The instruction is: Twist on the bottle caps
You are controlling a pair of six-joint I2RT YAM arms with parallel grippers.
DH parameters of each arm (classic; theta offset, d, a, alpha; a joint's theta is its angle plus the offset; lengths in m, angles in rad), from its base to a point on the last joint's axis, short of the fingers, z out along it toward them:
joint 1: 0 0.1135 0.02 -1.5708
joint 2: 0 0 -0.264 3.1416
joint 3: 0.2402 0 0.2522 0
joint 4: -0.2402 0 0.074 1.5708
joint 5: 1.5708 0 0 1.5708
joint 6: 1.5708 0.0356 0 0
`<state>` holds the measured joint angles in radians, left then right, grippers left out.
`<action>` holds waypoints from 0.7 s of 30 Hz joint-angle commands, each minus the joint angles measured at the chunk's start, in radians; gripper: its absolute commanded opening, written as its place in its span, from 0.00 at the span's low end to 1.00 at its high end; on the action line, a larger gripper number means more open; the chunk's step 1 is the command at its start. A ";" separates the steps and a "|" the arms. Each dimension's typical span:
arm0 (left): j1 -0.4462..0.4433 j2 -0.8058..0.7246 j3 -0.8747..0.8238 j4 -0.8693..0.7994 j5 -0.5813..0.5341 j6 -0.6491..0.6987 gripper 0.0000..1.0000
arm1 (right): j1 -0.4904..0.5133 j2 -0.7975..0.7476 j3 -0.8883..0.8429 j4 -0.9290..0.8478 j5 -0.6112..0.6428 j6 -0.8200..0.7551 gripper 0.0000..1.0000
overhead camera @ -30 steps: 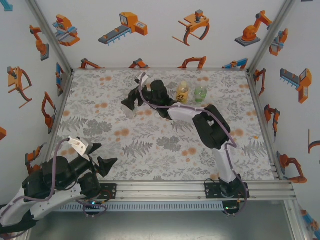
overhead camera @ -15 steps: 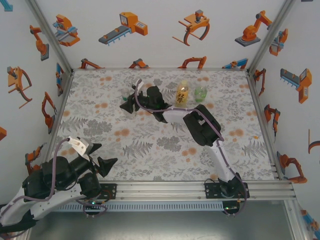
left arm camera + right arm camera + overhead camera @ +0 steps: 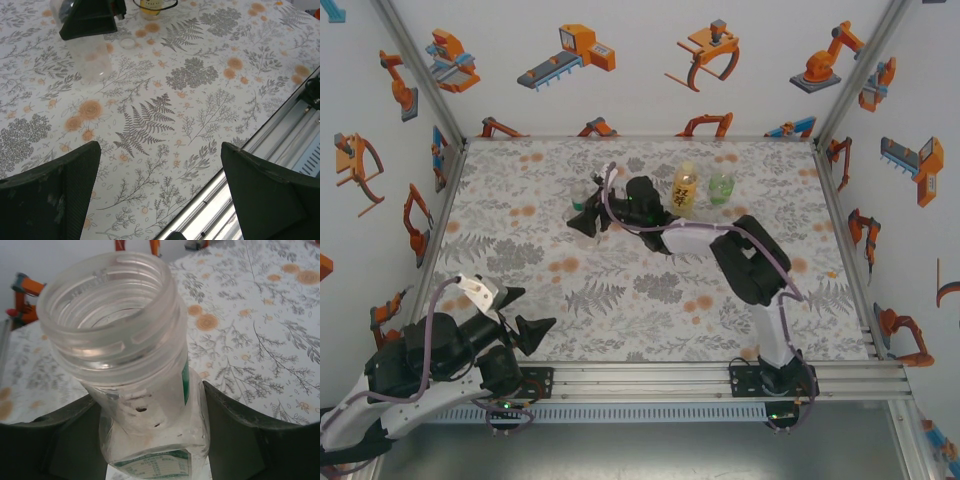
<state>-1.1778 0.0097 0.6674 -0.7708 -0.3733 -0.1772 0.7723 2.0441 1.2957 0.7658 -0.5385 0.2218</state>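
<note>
At 11 o'clock on the bench, right jaws clamp the clear bottle; left jaws gape wide.

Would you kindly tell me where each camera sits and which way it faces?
Top external: above and behind the robot, looking down on the table; left arm and right arm show.
Left wrist: high by the near edge, facing across to the clear bottle; left fingers at bottom corners.
Right wrist: looking into that bottle's open mouth; right fingers grip its sides.
Shared: the clear bottle, in both wrist views.
</note>
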 commanded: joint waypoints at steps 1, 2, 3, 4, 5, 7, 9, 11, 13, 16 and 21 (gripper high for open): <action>-0.005 -0.011 -0.001 0.052 0.031 0.051 0.97 | 0.017 -0.172 -0.083 0.041 -0.047 0.027 0.46; -0.005 -0.011 -0.002 0.066 0.033 0.063 0.97 | 0.024 -0.224 -0.121 0.030 -0.056 0.031 0.46; -0.005 -0.010 -0.002 0.077 0.036 0.074 0.97 | 0.031 -0.263 -0.150 0.020 -0.053 0.036 0.46; -0.006 -0.011 -0.004 0.095 0.040 0.088 0.97 | 0.039 -0.308 -0.181 0.004 -0.050 0.041 0.46; -0.005 -0.011 -0.007 0.116 0.046 0.101 0.97 | 0.049 -0.351 -0.205 -0.020 -0.056 0.042 0.46; -0.005 -0.011 -0.019 0.167 0.074 0.129 0.97 | 0.071 -0.431 -0.240 -0.088 -0.058 0.038 0.45; -0.005 -0.010 -0.039 0.235 0.127 0.175 0.97 | 0.098 -0.511 -0.252 -0.192 -0.042 0.023 0.44; -0.006 -0.001 -0.062 0.310 0.183 0.213 0.97 | 0.135 -0.584 -0.251 -0.316 -0.014 0.000 0.43; -0.005 0.014 -0.077 0.377 0.204 0.222 0.97 | 0.169 -0.646 -0.250 -0.407 0.006 -0.021 0.43; -0.005 0.051 -0.093 0.467 0.252 0.227 0.97 | 0.225 -0.727 -0.259 -0.468 0.052 -0.019 0.43; -0.005 0.126 -0.119 0.602 0.325 0.213 0.97 | 0.317 -0.802 -0.253 -0.508 0.050 -0.014 0.43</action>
<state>-1.1778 0.1020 0.5625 -0.3191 -0.1234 0.0158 1.0554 1.2739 1.0447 0.3210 -0.5060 0.2195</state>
